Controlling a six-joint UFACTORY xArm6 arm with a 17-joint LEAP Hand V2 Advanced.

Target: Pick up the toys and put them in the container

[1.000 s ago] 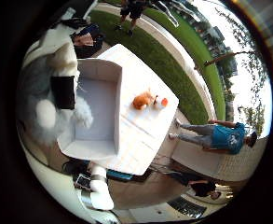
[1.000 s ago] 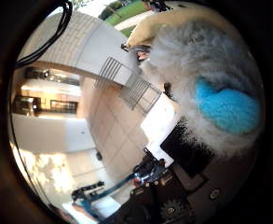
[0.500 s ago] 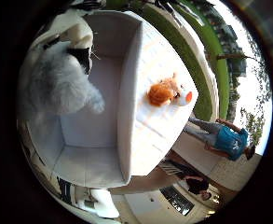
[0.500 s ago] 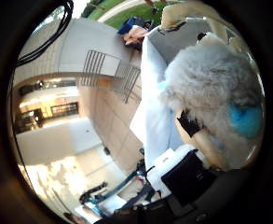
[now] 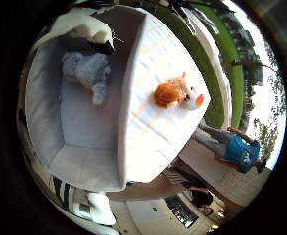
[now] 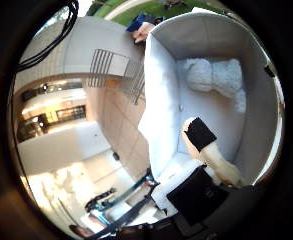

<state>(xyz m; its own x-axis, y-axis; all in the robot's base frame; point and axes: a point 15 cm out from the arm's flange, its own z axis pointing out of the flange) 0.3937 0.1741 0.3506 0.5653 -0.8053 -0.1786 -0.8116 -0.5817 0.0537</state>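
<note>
A grey fluffy toy [image 5: 87, 70] lies on the bottom of the white container [image 5: 123, 108], away from my hand. The right thumb side palm view shows the same toy [image 6: 214, 75] inside the container's walls [image 6: 161, 90]. An orange plush toy [image 5: 172, 93] lies on the white table [image 5: 172, 49] beside the container. My right hand [image 6: 208, 148] is above the container, with its fingers relaxed and nothing between them. A white finger part [image 5: 100, 207] also shows at the edge of the right little finger side palm view.
The table stands on a paved patio [image 6: 116, 120] with a metal railing [image 6: 111, 68] nearby. A strip of grass [image 5: 214, 69] runs past the table's far side.
The grey fluffy toy was close against my palm; it has left my hand and now lies in the container, farther from the palm.
</note>
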